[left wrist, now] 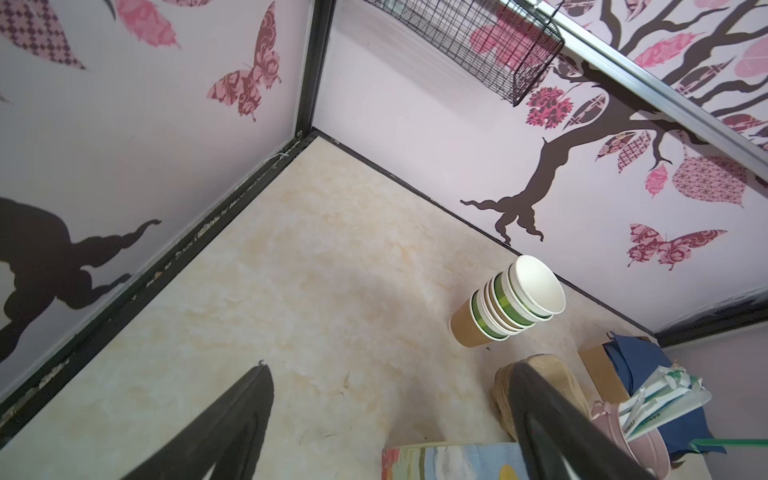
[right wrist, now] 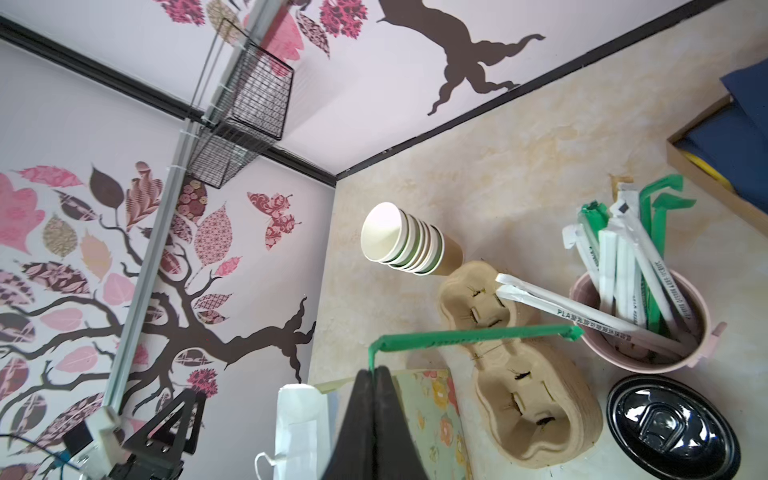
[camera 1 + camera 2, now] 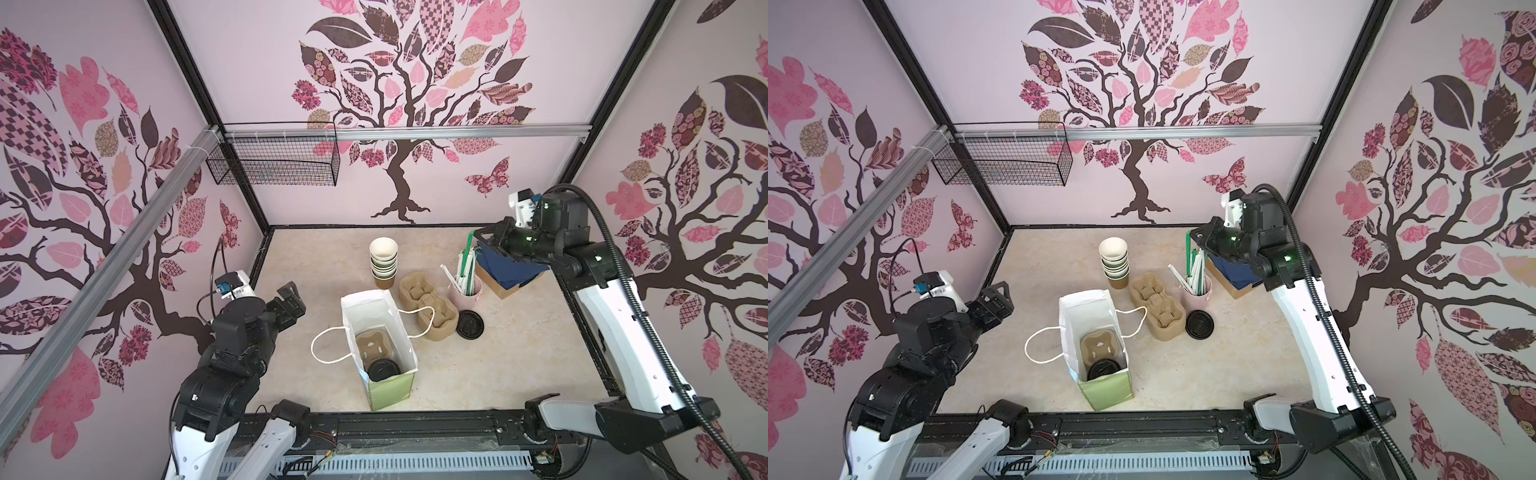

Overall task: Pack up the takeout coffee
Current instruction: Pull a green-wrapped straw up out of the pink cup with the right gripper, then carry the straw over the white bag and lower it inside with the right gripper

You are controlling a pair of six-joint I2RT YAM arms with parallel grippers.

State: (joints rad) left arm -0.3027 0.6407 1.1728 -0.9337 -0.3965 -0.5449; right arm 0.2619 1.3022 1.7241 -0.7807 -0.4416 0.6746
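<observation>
The takeout coffee stands inside the paper bag, in one pocket of a brown cardboard carrier. Only its round black lid shows. My left gripper hangs open and empty to the left of the bag, above bare table. My right gripper is at the back right above the pink straw pot. It is shut on the bent end of a green straw, whose far end reaches the pot's rim.
A stack of lidless cups stands behind the bag. Right of the bag lie stacked brown carriers and a loose black lid. A box of blue napkins sits under the right arm. A wire basket hangs on the back wall.
</observation>
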